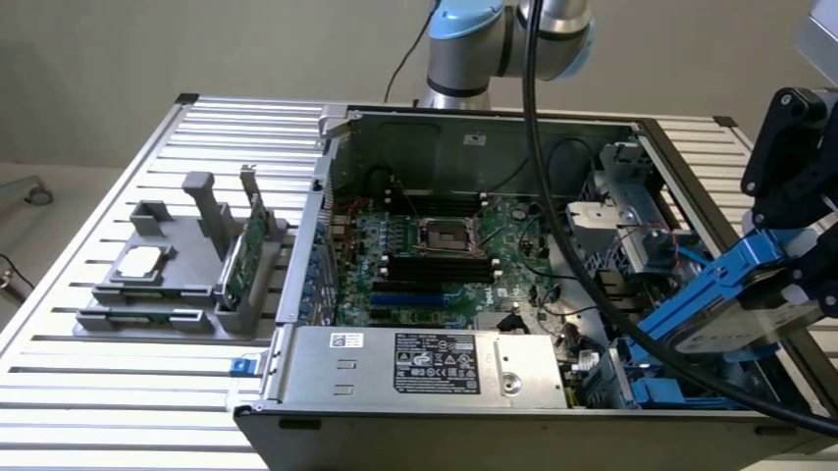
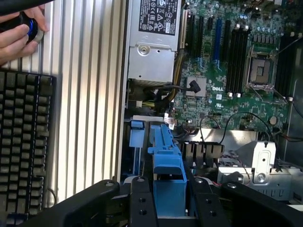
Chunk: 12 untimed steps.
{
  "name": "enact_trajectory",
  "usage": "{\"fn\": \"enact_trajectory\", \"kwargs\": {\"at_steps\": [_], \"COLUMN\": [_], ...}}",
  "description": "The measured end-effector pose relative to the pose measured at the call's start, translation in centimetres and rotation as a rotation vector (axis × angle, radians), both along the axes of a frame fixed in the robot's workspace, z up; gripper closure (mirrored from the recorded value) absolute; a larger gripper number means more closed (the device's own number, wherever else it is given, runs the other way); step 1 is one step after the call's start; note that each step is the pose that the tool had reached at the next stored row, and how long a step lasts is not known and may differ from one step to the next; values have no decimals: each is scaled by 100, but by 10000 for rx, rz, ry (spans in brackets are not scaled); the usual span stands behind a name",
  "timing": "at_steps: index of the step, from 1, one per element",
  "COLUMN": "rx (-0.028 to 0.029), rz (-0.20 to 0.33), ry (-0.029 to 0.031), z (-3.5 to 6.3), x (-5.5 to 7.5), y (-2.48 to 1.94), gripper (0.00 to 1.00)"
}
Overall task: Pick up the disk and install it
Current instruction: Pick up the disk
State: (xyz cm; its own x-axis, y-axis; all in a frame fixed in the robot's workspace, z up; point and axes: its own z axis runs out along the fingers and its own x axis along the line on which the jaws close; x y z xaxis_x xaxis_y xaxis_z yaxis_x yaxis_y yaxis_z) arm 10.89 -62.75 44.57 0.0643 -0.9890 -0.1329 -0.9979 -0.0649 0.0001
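Observation:
The disk (image 1: 733, 319), silver-grey with blue carrier rails, hangs tilted over the front corner of the open computer case (image 1: 458, 128) on the exterior view's right. My gripper (image 1: 790, 280) is shut on it from above. In the wrist view the disk's blue rail (image 2: 168, 165) sticks out between my two black fingers (image 2: 142, 203), and my gripper (image 2: 171, 204) is over the case's drive bay area. Most of the disk's metal body is hidden in the wrist view.
Inside the case are the motherboard (image 1: 433, 245), the power supply (image 1: 419, 365) and a blue bay part (image 2: 136, 130). A grey holder (image 1: 183, 285) on the exterior view's left carries a silver chip (image 1: 141, 261) and a green card (image 1: 249, 250). A hand (image 2: 14, 35) and keyboard (image 2: 23, 142) lie beside the case.

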Motion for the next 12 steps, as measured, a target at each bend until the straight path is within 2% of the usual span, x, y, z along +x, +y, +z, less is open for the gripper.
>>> {"fn": "enact_trajectory", "kwargs": {"at_steps": [4, 6, 8, 11, 12], "rx": [-19, -57, -115, -270, -296], "rz": [-10, -19, -38, -71, -77], "ry": [-1, -4, -6, -12, -13], "z": [-4, -4, -6, -7, -7], "x": [-4, -7, -12, -20, -21], "y": [-4, -4, -4, -4, -2], "gripper": [68, 68, 68, 68, 68]}}
